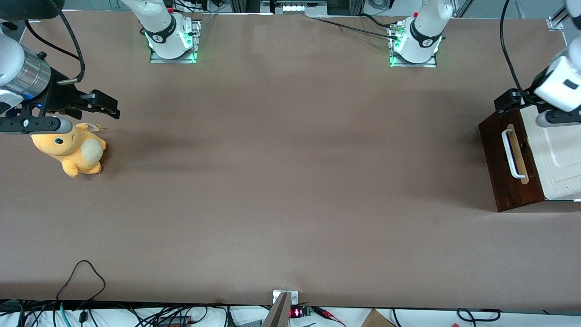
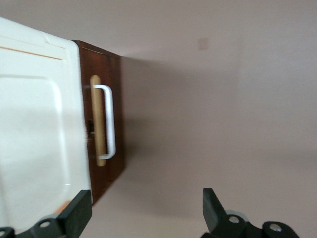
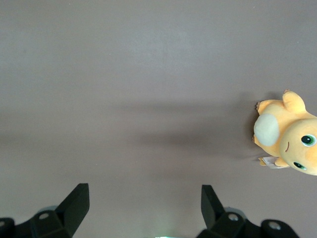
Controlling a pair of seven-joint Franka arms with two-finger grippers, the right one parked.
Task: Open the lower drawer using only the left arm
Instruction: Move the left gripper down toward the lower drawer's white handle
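The lower drawer (image 1: 504, 168) is a dark brown front with a white bar handle (image 1: 511, 153) on a light wood strip, at the working arm's end of the table. None of its pale inside shows. The left arm (image 1: 560, 81) reaches over the white box-like top (image 1: 560, 154). Its black gripper (image 1: 506, 103) hovers above the drawer front's corner farther from the front camera, touching nothing. In the left wrist view the gripper (image 2: 146, 213) is open and empty, with bare table between its fingertips (image 2: 79, 210). The handle (image 2: 110, 121) and the drawer front (image 2: 113, 69) lie beside it.
An orange plush toy (image 1: 72, 147) lies toward the parked arm's end of the table and shows in the right wrist view (image 3: 290, 134). Two arm bases (image 1: 172, 38) (image 1: 417, 41) stand at the table edge farthest from the front camera. Brown table (image 1: 290, 181) spans between.
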